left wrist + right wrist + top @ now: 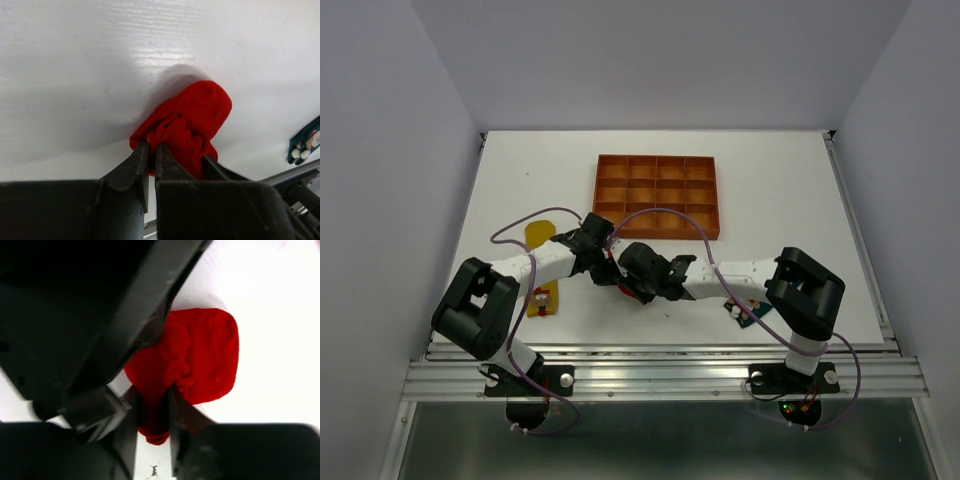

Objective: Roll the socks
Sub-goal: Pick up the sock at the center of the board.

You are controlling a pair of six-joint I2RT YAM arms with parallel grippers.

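Observation:
The red sock [613,277] lies bunched on the white table between both grippers. My left gripper [603,258] is shut on a fold at the red sock's edge [192,122], its tips [151,148] pressed together on the fabric. My right gripper [626,282] is shut on another fold of the red sock [202,352], with cloth pinched between its fingers [153,407]. The yellow sock [542,234] lies flat under my left arm, its patterned end [544,299] showing near the front. The teal sock [744,312] lies under my right arm and shows at the right edge of the left wrist view [304,145].
The orange-brown compartmented tray [603,190] stands at the back centre of the table. The left gripper's dark body [75,315] fills the upper left of the right wrist view. The metal rail [660,375] runs along the table's front edge.

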